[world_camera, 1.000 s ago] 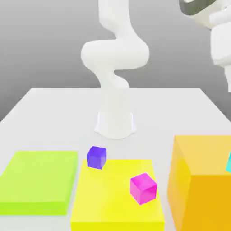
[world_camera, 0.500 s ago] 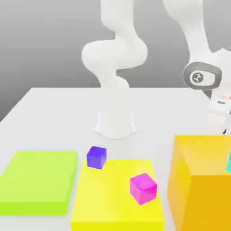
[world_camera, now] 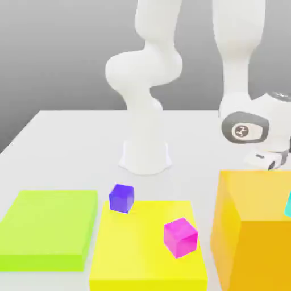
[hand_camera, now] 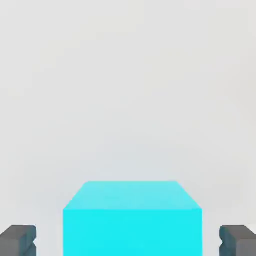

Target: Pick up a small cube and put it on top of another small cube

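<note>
Tool (hand_camera: 128, 241) straddles the cyan cube (hand_camera: 132, 220) with fingers apart, not clenched on it yet, so the lift and stacking all remain.

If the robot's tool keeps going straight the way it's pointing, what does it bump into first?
Most likely the cyan cube. In the hand view it sits right ahead between the tool's two fingers, with a gap on each side. Whether the fingers already reach alongside it is unclear, so this is a best guess.
</note>
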